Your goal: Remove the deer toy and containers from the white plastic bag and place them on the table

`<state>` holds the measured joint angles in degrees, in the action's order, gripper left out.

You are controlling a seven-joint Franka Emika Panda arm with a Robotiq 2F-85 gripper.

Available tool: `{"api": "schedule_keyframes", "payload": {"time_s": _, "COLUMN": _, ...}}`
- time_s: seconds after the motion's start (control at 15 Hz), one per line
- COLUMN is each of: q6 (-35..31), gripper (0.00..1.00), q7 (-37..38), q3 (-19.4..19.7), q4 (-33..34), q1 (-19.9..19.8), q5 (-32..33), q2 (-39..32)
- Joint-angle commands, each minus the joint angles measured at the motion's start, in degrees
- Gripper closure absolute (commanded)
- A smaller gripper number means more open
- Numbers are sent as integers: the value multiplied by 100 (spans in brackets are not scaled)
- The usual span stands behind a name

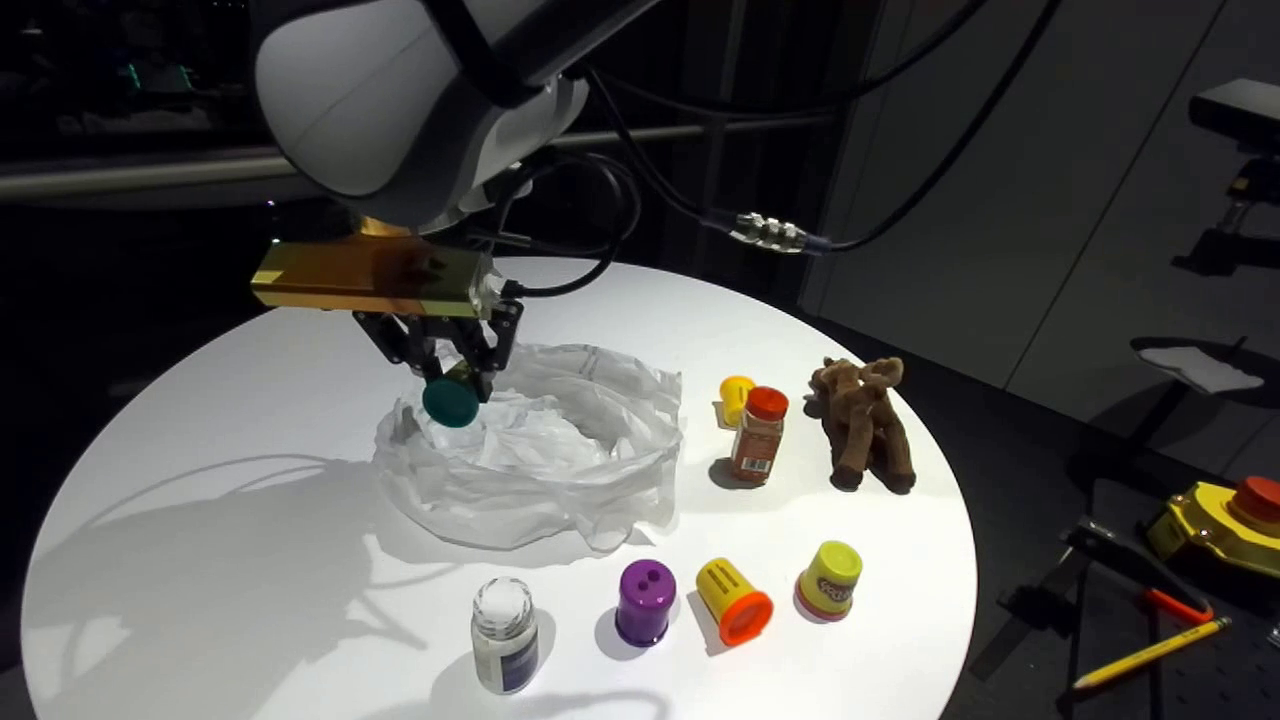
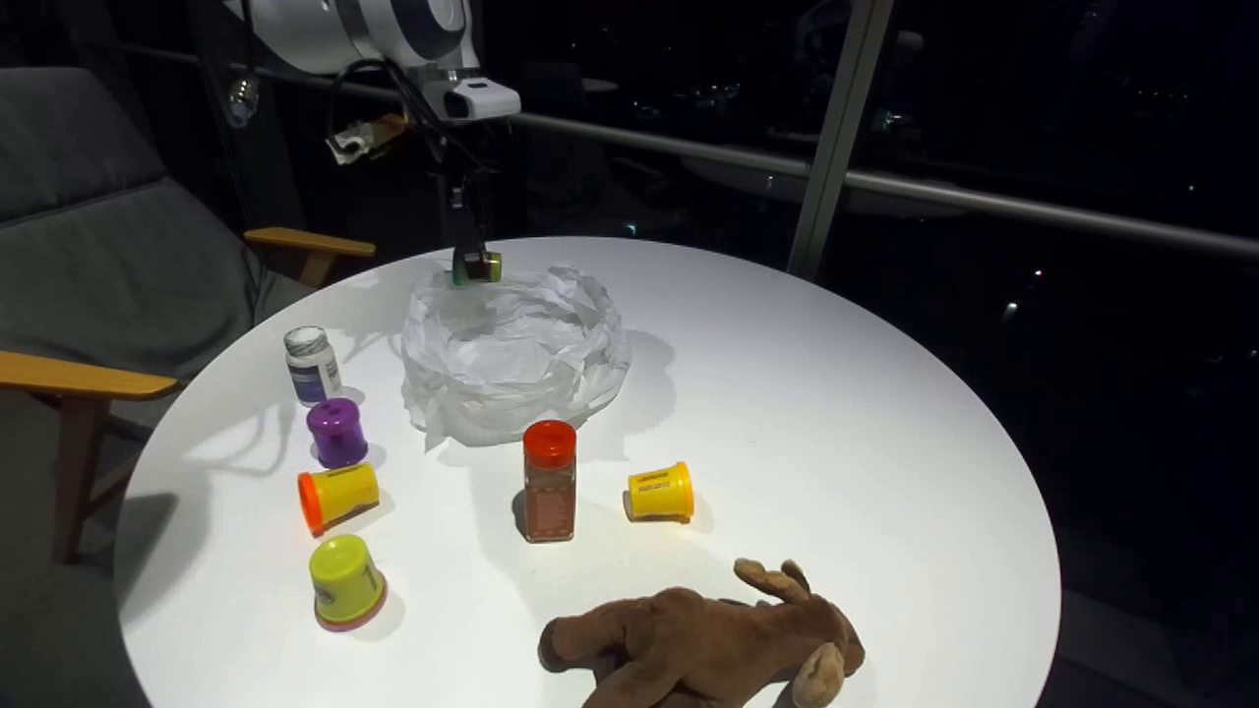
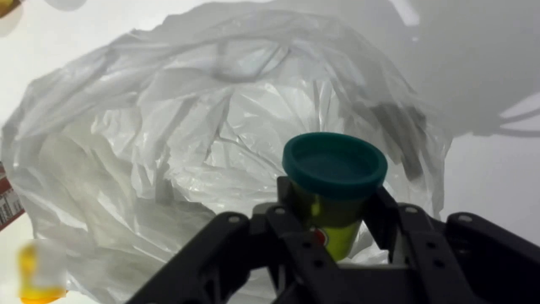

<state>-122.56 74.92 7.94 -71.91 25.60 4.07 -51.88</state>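
while the fingers pinch the teal-lidded container over the white plastic bag, carry it high to avoid snagging, then lower it onto the counter

- One crinkled, translucent white plastic bag, centre in an exterior view
- One brown plush deer toy, right
- Four tapered plastic tubs: teal-lidded lime tub, left of centre; red-orange-lidded yellow tub, lower middle; lime tub, lower right; orange-lidded yellow tub, right of centre
- Two jars: red-capped clear jar, right of centre; white jar, bottom middle
- One purple plastic cylinder, lower middle
- One round white table
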Motion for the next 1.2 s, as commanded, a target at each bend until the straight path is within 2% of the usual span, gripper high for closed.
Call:
{"api": "schedule_keyframes", "payload": {"time_s": 0.0, "q6": -690, "gripper": 81, "q7": 283, "q3": -246, "q4": -1353, "q1": 9, "q5": 113, "q2": 932}}
{"api": "schedule_keyframes", "payload": {"time_s": 0.2, "q6": -910, "gripper": 81, "q7": 182, "q3": -456, "q4": -2140, "q1": -91, "q5": 39, "q2": 1468}}
{"api": "schedule_keyframes", "payload": {"time_s": 0.4, "q6": -793, "gripper": 81, "q7": 107, "q3": -602, "q4": -2939, "q1": -204, "q5": -1, "q2": 2050}}
{"api": "schedule_keyframes", "payload": {"time_s": 0.73, "q6": -577, "gripper": 81, "q7": 491, "q3": -593, "q4": -4433, "q1": -312, "q5": 110, "q2": 3137}}
{"api": "schedule_keyframes", "payload": {"time_s": 1.13, "q6": -561, "gripper": 81, "q7": -14, "q3": -916, "q4": -6413, "q1": -849, "q5": -92, "q2": 4316}}
